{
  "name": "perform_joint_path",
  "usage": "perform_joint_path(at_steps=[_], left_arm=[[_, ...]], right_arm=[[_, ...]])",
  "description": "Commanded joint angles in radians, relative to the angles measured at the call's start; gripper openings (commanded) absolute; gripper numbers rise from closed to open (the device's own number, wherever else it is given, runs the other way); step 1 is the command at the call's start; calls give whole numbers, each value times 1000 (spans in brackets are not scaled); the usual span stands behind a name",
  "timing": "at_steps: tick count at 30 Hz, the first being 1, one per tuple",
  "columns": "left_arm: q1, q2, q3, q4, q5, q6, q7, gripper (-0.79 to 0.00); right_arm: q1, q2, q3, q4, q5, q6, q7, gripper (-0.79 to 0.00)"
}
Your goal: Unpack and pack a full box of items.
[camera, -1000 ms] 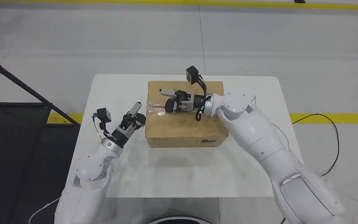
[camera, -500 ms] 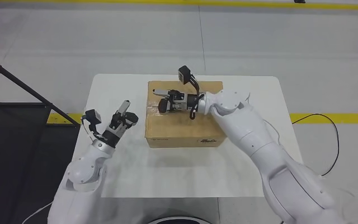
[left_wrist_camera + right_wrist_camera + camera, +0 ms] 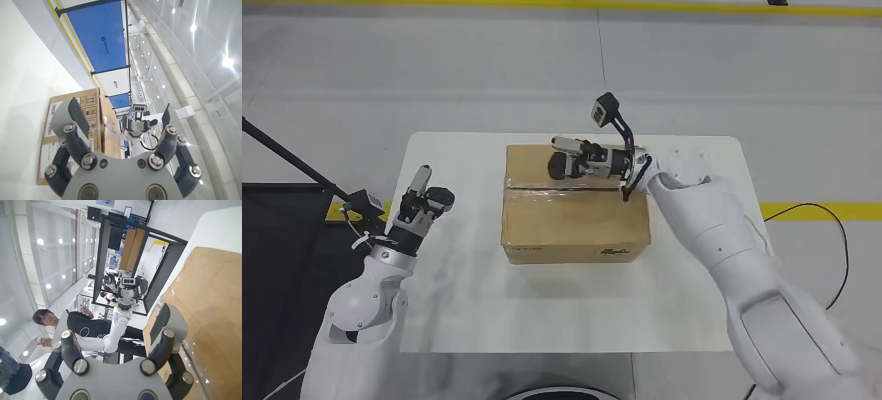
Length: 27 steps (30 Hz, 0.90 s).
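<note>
1. The left gripper [image 3: 430, 190] hangs over the left edge of the white table [image 3: 542, 300]. Its 2 fingers are spread apart and hold nothing, and it is well clear of the cardboard box [image 3: 575, 225].
2. The cardboard box sits closed at the table's middle, with clear tape along its top seam.
3. The right gripper [image 3: 560, 156] lies over the cardboard box's far edge. Its fingers are wide apart and empty, and 1 finger is close against the top.
</note>
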<state>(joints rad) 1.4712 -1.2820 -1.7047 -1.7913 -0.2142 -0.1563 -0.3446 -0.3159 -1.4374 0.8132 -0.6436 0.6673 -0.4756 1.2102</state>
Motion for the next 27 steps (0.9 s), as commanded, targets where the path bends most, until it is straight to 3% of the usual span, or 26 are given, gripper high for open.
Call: perform_joint_path(at_steps=[1,7,13,18,27], left_arm=[[0,0,0,0,0,0,0,0],[0,0,0,0,0,0,0,0],[0,0,0,0,0,0,0,0],[0,0,0,0,0,0,0,0],[0,0,0,0,0,0,0,0]], right_arm=[[-20,31,51,-40,-34,-58,14,0],[-174,134,241,-272,-152,-154,-20,0],[-401,213,453,-561,-270,-85,-113,0],[-438,220,487,-594,-323,-68,-165,-1],[-425,219,476,-585,-301,-71,-143,0]])
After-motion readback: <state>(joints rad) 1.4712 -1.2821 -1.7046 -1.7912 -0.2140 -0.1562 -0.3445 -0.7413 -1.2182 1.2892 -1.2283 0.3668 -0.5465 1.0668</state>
